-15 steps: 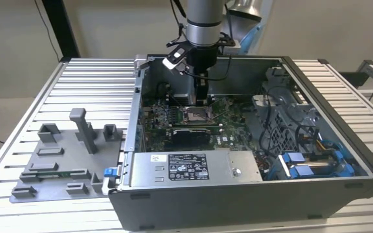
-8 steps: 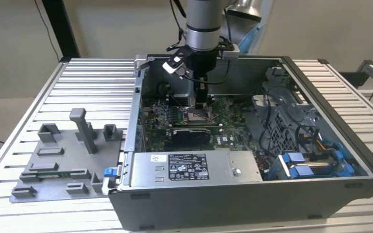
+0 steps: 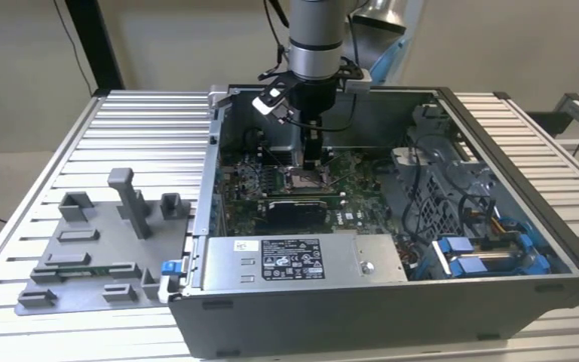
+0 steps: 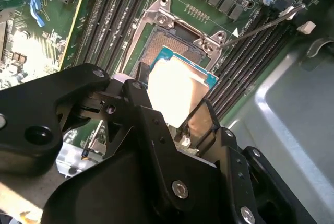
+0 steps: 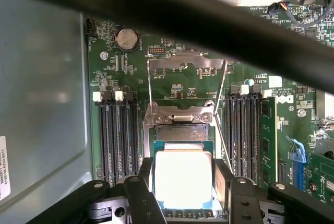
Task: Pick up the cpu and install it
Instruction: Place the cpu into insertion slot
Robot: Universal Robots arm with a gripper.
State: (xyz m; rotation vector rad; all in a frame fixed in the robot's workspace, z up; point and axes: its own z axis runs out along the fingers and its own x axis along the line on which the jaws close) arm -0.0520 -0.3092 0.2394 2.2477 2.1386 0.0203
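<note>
Gripper (image 5: 183,183) is pinching the cpu (image 5: 183,174) by two opposite edges, right over the open socket (image 5: 180,131) on the motherboard (image 5: 172,85). Power supply label (image 3: 287,260) sits at the case (image 3: 531,305) near edge, can't read it.

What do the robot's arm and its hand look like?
The arm is a round tube, light grey above a silver ring. Black cables hang beside it, near a small white part. The hand is black: flat jointed links with round screws and two narrow fingers.
</note>
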